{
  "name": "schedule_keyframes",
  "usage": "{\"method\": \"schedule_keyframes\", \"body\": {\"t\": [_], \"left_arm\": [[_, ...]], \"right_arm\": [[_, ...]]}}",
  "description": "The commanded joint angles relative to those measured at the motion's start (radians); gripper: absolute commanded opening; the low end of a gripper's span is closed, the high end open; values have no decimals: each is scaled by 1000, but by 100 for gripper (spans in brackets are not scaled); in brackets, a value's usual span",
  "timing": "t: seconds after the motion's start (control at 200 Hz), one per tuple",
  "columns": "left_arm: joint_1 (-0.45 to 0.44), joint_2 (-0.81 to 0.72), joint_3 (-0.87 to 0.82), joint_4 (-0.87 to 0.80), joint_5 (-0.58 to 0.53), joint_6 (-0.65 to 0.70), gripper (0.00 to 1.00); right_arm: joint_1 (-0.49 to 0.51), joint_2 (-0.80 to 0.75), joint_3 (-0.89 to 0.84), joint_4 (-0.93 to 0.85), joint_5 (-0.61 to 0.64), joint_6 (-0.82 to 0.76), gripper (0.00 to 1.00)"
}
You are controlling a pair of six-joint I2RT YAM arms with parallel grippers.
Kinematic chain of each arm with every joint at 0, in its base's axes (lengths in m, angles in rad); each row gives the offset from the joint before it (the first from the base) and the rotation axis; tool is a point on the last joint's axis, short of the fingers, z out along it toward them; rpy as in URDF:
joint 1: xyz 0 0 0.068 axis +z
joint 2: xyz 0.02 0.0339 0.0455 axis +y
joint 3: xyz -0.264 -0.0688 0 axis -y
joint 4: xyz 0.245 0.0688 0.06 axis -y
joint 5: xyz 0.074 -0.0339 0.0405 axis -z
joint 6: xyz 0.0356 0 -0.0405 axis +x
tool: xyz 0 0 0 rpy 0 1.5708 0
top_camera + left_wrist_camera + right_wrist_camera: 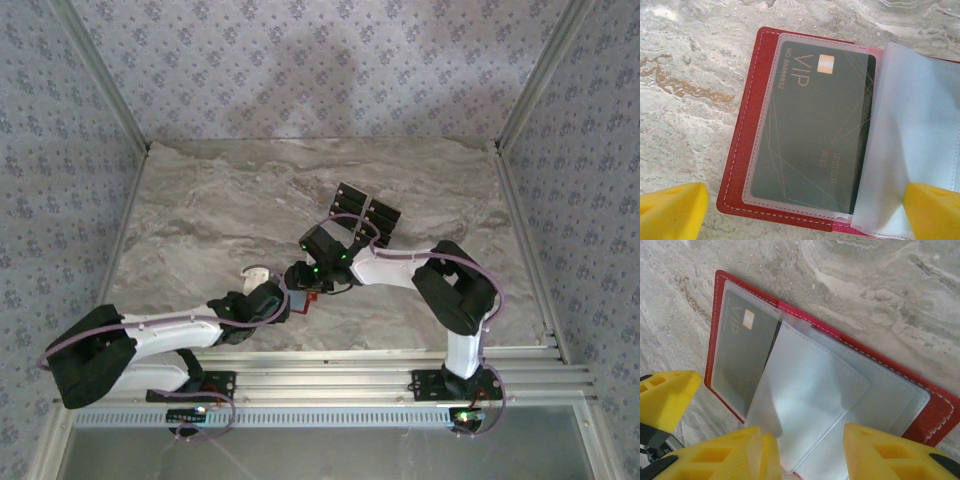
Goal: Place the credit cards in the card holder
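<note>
Left gripper (802,214) wide apart over the wallet (742,150); right gripper (812,455) half apart at its twelve o'clock, sleeve (805,390) unclamped — it may flop shut, blocking my next card (365,212).

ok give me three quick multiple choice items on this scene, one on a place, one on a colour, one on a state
1. Where do the loose black cards lie relative to the card holder?
A) farther back on the table
B) nearer the arm bases
C) stacked on top of it

2. What colour is the card holder's cover?
A) blue
B) red
C) green

3. How is the card holder?
A) snapped shut
B) standing on edge
C) lying open, a VIP card in its clear sleeve

Answers: 1 A, the top view shows them beyond it; 2 B, a red border frames the sleeves; 3 C, both wrist views show it spread flat.
</note>
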Motion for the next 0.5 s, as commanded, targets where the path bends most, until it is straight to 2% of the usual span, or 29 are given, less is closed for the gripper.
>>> {"method": "schedule_keyframes", "body": {"t": [0.0,0.34,0.495], "left_arm": [[-4,-2,-10,-15,-27,-14,100],[-4,-8,-3,-19,-25,-12,100],[-4,-60,14,-49,-39,-8,100]], "right_arm": [[-1,26,0,1,17,14,49],[-7,65,18,15,0,33,49],[-12,78,40,20,-16,40,49]]}}
